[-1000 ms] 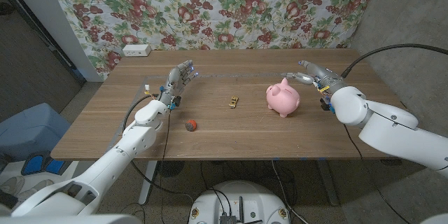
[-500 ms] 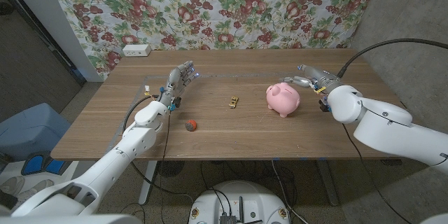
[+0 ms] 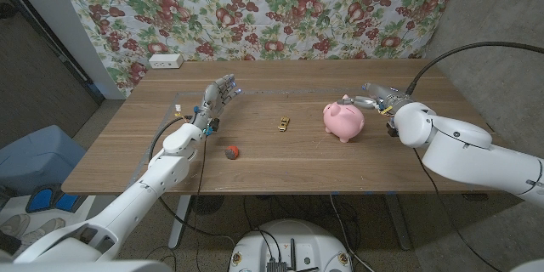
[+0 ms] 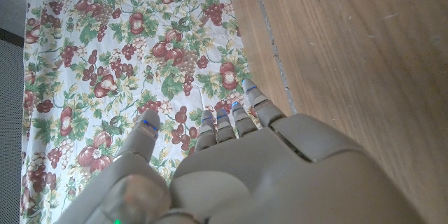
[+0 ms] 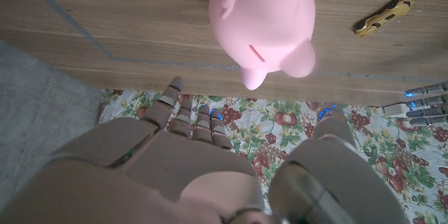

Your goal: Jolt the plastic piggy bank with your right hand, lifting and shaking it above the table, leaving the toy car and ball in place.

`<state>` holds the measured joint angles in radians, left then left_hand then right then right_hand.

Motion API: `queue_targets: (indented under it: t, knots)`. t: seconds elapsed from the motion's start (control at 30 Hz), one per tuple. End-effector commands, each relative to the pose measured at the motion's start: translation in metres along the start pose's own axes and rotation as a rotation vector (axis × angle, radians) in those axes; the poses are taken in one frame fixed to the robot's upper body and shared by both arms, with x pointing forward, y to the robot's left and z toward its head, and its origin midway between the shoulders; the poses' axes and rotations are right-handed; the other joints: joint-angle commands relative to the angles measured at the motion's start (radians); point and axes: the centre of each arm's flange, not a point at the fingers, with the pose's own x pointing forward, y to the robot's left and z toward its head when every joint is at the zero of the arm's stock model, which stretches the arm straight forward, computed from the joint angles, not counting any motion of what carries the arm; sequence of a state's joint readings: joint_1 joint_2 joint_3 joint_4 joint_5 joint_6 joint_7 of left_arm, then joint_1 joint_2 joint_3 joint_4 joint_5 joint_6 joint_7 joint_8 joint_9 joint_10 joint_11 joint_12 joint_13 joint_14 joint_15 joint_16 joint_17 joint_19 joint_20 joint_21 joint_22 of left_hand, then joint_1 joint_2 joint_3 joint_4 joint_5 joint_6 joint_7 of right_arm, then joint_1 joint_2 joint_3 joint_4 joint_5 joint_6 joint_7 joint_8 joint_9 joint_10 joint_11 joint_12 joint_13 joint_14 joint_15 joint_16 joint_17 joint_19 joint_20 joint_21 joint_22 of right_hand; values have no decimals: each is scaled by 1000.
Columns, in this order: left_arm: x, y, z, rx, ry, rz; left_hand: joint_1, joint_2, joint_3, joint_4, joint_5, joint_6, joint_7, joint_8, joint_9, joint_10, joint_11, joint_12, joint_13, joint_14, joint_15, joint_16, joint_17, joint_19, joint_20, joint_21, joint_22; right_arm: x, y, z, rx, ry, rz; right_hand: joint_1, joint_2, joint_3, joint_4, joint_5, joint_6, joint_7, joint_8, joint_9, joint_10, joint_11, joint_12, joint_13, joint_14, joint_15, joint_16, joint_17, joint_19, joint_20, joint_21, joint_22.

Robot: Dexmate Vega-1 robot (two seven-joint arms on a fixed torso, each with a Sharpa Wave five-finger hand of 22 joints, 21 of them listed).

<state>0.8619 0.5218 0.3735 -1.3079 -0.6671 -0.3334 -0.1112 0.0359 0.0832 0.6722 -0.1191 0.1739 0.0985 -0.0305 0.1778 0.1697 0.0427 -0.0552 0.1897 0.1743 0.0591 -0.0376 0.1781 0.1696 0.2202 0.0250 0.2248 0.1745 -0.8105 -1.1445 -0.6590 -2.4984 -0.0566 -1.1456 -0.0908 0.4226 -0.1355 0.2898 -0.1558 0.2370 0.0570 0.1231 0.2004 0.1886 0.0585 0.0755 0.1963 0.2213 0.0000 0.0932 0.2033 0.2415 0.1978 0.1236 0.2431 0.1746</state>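
A pink plastic piggy bank (image 3: 343,121) (image 5: 262,15) stands on the wooden table (image 3: 280,157), right of centre. My right hand (image 3: 372,99) (image 5: 203,161) hovers just behind and beside it, fingers apart and holding nothing, fingertips close to the pig's back. A small yellow toy car (image 3: 284,122) (image 5: 381,16) lies left of the pig. A red ball (image 3: 230,150) sits nearer the front edge, further left. My left hand (image 3: 214,102) (image 4: 231,168) is raised over the table's left part with fingers spread and nothing in it.
A white box (image 3: 165,60) sits at the table's far left corner. A floral cloth (image 3: 255,8) hangs behind the table. A black cable (image 3: 463,55) arcs over my right arm. A blue-grey seat (image 3: 38,157) stands left of the table.
My right hand has moved a little forward and down toward the piggy bank's back. The pig, car, ball and left hand have stayed where they were.
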Motion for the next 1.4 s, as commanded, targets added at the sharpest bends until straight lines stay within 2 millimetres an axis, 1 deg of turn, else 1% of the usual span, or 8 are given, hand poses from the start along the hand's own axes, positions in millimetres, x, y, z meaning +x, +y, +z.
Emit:
queue_targets:
  t: [0.03,0.2,0.37,0.63,1.0,1.23,1.37,1.4]
  knots:
    - [-3,1,1,0,-5,2,-8,24,10,1,6,6,2,5,4,6,-3,4,4,11,-30,3,4,10,-1,0,2,3,4,4,-28,56,34,6,2,-7,3,10,2,13,2,4,-14,7,2,3,-13,6,3,1,1,-4,-6,6]
    - [-4,1,2,0,-9,6,-8,24,10,1,6,6,3,4,4,5,-3,3,4,10,-31,2,4,10,-1,-2,2,4,6,6,-55,81,45,10,2,-11,4,15,-6,10,-1,4,-25,-1,0,4,-28,10,-1,1,-13,-11,-14,6]
    - [-5,1,2,2,-10,8,-7,24,11,1,6,5,3,4,4,5,-4,3,4,10,-32,2,3,10,-1,-3,2,7,7,8,-75,92,57,17,5,-12,5,21,-9,7,-2,4,-31,-2,0,4,-42,15,-3,2,-24,-6,-20,6]
    - [-6,1,3,2,-11,12,-8,24,11,1,6,7,3,4,4,3,-4,3,4,11,-32,3,3,11,0,-5,2,11,10,12,-93,75,72,30,14,-11,6,28,-2,4,2,4,-29,-6,3,5,-43,13,0,2,-17,-5,-20,6]
    - [-5,0,4,5,-11,16,-8,23,11,2,6,6,3,4,4,5,-3,3,4,10,-31,2,4,13,0,-7,2,19,13,14,-109,78,110,46,30,-7,8,37,-22,-8,-5,4,-29,-10,6,5,-35,10,8,2,-12,-1,-21,6]
    - [-4,1,4,7,-6,16,-8,23,11,2,6,7,3,4,4,5,-1,3,4,11,-32,3,4,13,0,-8,2,24,14,15,-121,91,142,51,39,-6,11,40,-22,-7,-4,4,-30,-10,7,6,-30,10,12,3,-3,-3,-19,7]
    - [-3,1,4,3,-1,18,-8,24,12,2,6,7,3,4,4,5,-3,3,4,11,-30,3,4,13,0,-9,2,29,16,16,-122,112,180,53,44,-6,13,41,-17,-26,-1,3,-21,-13,11,6,-28,8,14,4,-1,-2,-20,7]
    - [-3,1,4,4,-1,19,-8,24,12,2,6,7,4,4,4,5,-4,3,4,12,-29,3,4,13,0,-9,2,30,18,15,-182,144,166,53,45,-6,13,41,-17,-28,-1,3,-21,-13,11,6,-27,8,14,4,0,-2,-20,7]
